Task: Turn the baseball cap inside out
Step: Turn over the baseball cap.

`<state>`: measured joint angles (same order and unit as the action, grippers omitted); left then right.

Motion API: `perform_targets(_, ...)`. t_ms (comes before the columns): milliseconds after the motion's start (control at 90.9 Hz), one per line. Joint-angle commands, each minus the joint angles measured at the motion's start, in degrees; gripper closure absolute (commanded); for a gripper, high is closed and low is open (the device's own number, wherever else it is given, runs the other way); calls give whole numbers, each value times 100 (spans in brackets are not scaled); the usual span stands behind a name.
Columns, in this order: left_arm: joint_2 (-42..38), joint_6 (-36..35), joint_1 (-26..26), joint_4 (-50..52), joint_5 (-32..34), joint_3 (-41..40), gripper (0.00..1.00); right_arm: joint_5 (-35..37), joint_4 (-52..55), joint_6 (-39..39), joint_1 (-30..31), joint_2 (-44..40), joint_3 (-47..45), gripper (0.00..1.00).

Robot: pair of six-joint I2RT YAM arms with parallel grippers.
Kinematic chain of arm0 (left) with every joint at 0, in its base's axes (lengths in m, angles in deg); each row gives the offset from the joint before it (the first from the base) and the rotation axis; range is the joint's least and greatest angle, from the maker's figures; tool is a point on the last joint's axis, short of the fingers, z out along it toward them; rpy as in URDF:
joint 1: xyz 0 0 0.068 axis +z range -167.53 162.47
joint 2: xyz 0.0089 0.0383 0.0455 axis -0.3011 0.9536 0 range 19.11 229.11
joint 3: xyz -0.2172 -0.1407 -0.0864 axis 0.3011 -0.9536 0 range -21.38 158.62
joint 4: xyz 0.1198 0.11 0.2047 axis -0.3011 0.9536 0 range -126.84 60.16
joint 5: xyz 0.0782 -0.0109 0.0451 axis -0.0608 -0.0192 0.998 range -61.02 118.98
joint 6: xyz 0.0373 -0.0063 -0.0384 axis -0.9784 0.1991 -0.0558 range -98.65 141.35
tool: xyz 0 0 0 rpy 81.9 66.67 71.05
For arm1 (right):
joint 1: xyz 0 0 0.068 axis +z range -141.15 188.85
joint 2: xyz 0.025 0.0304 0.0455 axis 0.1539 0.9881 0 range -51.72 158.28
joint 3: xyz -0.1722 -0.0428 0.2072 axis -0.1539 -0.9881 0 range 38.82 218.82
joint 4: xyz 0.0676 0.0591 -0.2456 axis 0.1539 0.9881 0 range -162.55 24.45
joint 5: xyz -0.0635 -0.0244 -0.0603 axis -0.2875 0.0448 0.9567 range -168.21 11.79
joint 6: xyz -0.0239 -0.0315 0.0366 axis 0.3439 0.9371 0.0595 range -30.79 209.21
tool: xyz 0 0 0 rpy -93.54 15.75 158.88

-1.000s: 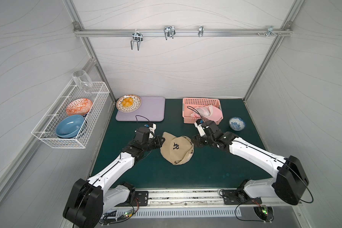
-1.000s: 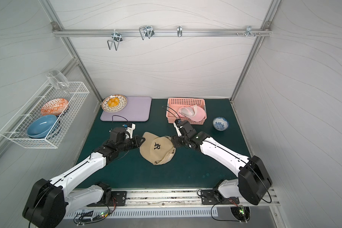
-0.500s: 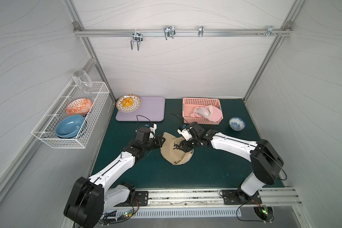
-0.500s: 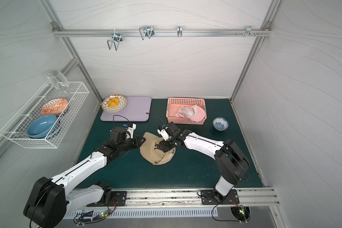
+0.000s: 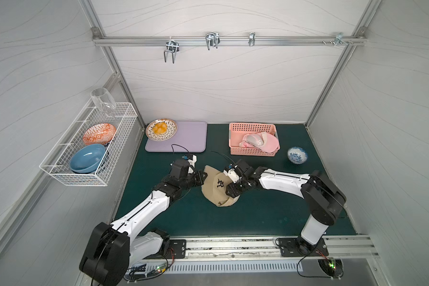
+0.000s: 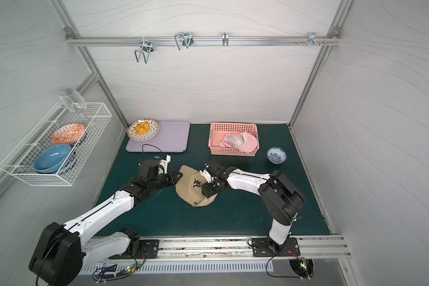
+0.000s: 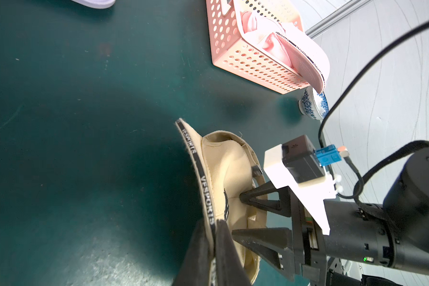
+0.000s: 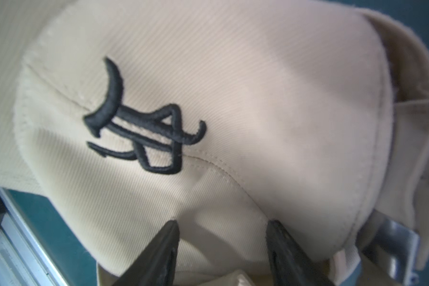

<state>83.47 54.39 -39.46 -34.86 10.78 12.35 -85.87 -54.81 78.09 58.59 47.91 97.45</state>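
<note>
On green mat [image 5: 258, 210], dented beige cap [image 5: 213, 195], left gripper [image 7: 214, 227] pinching rim, right gripper [image 8: 223, 224] spread.

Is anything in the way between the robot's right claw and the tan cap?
No, nothing visible is in the way. The right gripper has its jaws open, and its tips press right against the tan cap, near the black logo. The left gripper is shut on the cap's edge.

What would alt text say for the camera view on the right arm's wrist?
A beige baseball cap with a black embroidered logo fills the frame, and two black jaws, spread apart, press their tips into its fabric. A metal buckle and a sliver of green table show at the edges.
</note>
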Motion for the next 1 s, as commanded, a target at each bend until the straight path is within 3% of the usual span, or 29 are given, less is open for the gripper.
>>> perform_targets(0,70,-43,-13,-362,-26,123,100,385,-49,-125,80,301,5,39)
perform_targets(275,337,-45,-13,-448,-124,54,100,677,-229,-277,166,884,120,44)
perform_targets(363,358,-52,-6,-453,-101,31,100,796,-254,-303,189,958,94,56)
perform_targets(594,400,-56,-13,-459,-34,19,100,614,-485,-253,148,743,-27,100)
perform_targets(880,270,102,4,-160,604,32,100,-968,-1060,-448,-362,-742,-592,100)
perform_targets(990,273,103,14,-273,441,36,100,-1265,-1129,-460,-493,-1257,-720,100)
